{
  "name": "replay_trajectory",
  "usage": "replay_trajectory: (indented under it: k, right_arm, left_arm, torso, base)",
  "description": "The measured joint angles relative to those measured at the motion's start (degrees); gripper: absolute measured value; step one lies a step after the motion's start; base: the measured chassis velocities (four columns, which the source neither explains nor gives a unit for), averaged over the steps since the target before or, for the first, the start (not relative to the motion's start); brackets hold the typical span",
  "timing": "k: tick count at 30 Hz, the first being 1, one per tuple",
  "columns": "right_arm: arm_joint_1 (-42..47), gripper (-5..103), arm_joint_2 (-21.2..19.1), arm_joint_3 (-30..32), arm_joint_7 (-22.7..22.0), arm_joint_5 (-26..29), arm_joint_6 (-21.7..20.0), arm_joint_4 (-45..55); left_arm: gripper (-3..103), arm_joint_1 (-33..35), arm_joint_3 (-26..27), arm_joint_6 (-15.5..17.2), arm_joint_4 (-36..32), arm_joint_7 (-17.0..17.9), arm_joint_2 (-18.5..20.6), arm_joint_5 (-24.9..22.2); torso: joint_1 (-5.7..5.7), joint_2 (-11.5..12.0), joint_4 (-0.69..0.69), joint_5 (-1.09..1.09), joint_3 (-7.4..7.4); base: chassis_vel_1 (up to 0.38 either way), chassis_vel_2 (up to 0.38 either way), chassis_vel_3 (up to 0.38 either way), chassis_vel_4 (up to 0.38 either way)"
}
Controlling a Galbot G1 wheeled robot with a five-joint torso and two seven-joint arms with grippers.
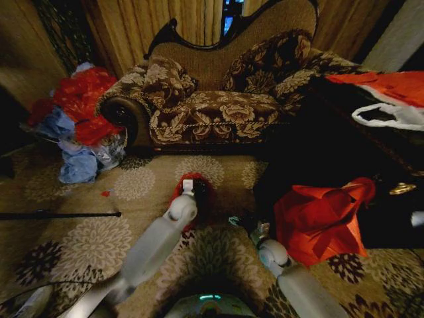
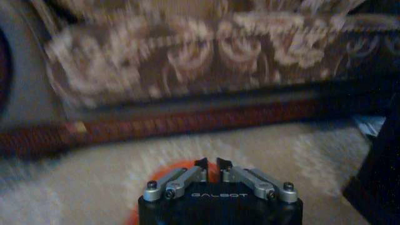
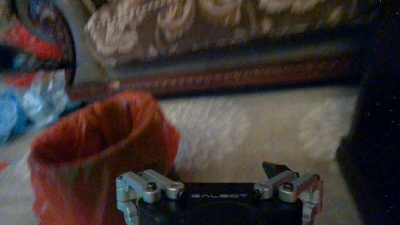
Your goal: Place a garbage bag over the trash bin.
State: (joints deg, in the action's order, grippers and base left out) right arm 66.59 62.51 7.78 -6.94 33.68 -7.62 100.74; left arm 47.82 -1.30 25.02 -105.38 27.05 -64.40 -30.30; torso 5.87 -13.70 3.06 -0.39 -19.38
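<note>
I am in the middle of dressing the trash bin (image 1: 199, 218), which stands on the flowered carpet (image 1: 99, 245) at about twelve o'clock from my base, just in front of the sofa (image 1: 218, 106); I judge the step in hand to be settling the bag's mouth around the rim. The garbage bag (image 3: 93, 150) already stands over it as a thin, crinkly, glossy deep-red sleeve with a rounded open mouth, so very little of the dark bin beneath shows. My left gripper (image 2: 211, 165) hangs above the bag's edge with its fingertips pressed nearly together, orange-red plastic showing right under them, but I cannot tell whether any film is actually caught between them. My right gripper (image 3: 218, 180) sits just beside the bag, toward three o'clock of it, its fingers spread wide and holding nothing. The next move, as I judge it, calls for a gentle hold on the slippery film and an even pull down around the round rim, since plastic this thin could slide off or tear. A larger angular orange-red bag (image 1: 318, 222) lies at about two o'clock, and a heap of red and blue bags (image 1: 79, 119) lies at ten o'clock beside the sofa's arm.
</note>
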Motion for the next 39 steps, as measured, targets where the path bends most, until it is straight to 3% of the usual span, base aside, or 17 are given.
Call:
replay_trajectory:
  k: [1,2,4,6,8,10,11,12,15,16,19,21,22,24,27,31,39]
  right_arm:
    - [0.0,100,0.0,0.0,0.0,0.0,0.0,0.0]
    - [2.4,100,0.1,1.7,-0.7,-1.3,0.5,2.3]
    - [6.8,100,0.6,4.0,-3.6,-4.4,2.2,6.4]
    - [7.8,100,1.0,4.6,-5.2,-5.5,2.8,8.1]
    - [9.3,100,1.9,5.6,-8.9,-7.3,3.1,11.2]
    - [11.1,100,2.7,7.1,-11.1,-9.5,3.0,14.2]
    - [11.1,100,2.7,7.1,-11.1,-9.5,3.0,14.2]
    - [12.6,100,3.2,8.1,-11.3,-10.7,3.0,15.7]
    - [18.0,100,4.9,12.5,-10.0,-14.1,4.2,19.8]
    - [18.0,100,4.9,12.5,-10.0,-14.1,4.2,19.8]
    - [27.3,100,8.2,18.4,-3.5,-17.6,9.3,24.7]
    - [29.7,100,9.2,19.2,-2.5,-17.8,10.4,26.2]
    - [32.0,100,10.1,19.5,-2.0,-17.9,11.1,28.1]
    - [34.5,100,11.5,19.7,-1.3,-18.0,11.6,31.1]
    - [36.1,100,13.4,19.7,-0.7,-18.8,11.4,33.5]
    - [36.8,100,15.6,20.3,2.0,-19.0,9.3,35.7]
    - [37.7,100,14.9,20.0,3.3,-18.0,7.5,37.2]
  left_arm:
    - [10,0.0,0.0,0.0,0.0,0.0,0.0,0.0]
    - [15,1.5,0.3,-2.1,-0.8,-1.6,1.2,3.7]
    - [26,5.5,1.9,-6.0,-2.6,-3.9,3.0,9.3]
    - [26,8.1,3.4,-6.8,-4.1,-4.3,3.7,10.7]
    - [37,14.9,6.8,-7.8,-7.5,-4.2,5.1,12.5]
    - [48,24.3,12.3,-9.3,-11.0,-3.6,5.0,15.7]
    - [48,24.3,12.3,-9.3,-11.0,-3.6,5.0,15.7]
    - [48,28.5,15.8,-10.1,-12.7,-3.7,4.4,17.6]
    - [64,41.1,24.8,-12.4,-18.4,-6.1,1.1,20.6]
    - [64,41.1,24.8,-12.4,-18.4,-6.1,1.1,20.6]
    - [80,51.9,32.4,-15.5,-26.0,-9.2,-2.8,22.4]
    - [85,53.7,33.9,-16.4,-28.1,-9.9,-3.9,23.2]
    - [85,55.4,35.1,-17.7,-29.7,-10.8,-5.2,24.4]
    - [96,58.1,36.6,-21.3,-30.9,-11.7,-7.2,27.3]
    - [100,61.6,37.8,-23.8,-32.7,-12.5,-8.5,28.3]
    - [100,64.7,38.3,-21.8,-35.7,-12.1,-8.4,26.8]
    - [100,67.1,38.6,-18.8,-38.0,-11.4,-8.3,22.6]
  torso:
    - [0.0,0.0,0.0,0.0,0.0]
    - [-0.01,0.0,0.01,-0.04,0.01]
    - [0.0,0.0,0.15,-0.05,0.0]
    - [0.0,0.0,0.12,-0.03,0.0]
    - [0.0,0.0,0.08,0.01,0.0]
    - [0.0,0.0,0.02,-0.1,0.0]
    - [0.0,0.0,0.02,-0.1,0.0]
    - [-0.01,0.0,0.01,-0.04,0.0]
    - [0.0,0.0,0.06,-0.05,0.0]
    - [0.0,0.0,0.06,-0.05,0.0]
    - [-0.01,0.0,0.06,-0.02,0.01]
    - [-0.01,0.0,0.08,0.0,0.01]
    - [0.0,0.0,0.09,0.0,0.01]
    - [0.0,0.0,0.09,-0.03,0.01]
    - [0.0,0.0,0.07,-0.03,0.0]
    - [0.0,0.0,0.08,-0.02,0.0]
    - [0.01,0.0,0.06,-0.02,-0.01]
  base:
    - [0.0,0.0,0.0,0.0]
    - [0.0,0.0,0.0,0.0]
    - [0.0,0.0,0.0,0.0]
    - [0.0,0.0,0.0,0.0]
    - [0.0,0.0,0.0,0.0]
    - [0.0,0.0,0.0,0.0]
    - [0.0,0.0,0.0,0.0]
    - [0.0,0.0,0.0,0.0]
    - [0.0,0.0,0.0,0.0]
    - [0.0,0.0,0.0,0.0]
    - [0.0,0.0,0.0,0.0]
    - [0.0,0.0,0.0,0.0]
    - [0.0,0.0,0.0,0.0]
    - [0.0,0.0,0.0,0.0]
    - [0.0,0.0,0.0,0.0]
    - [0.0,0.0,0.0,0.0]
    - [0.0,0.0,0.0,0.0]
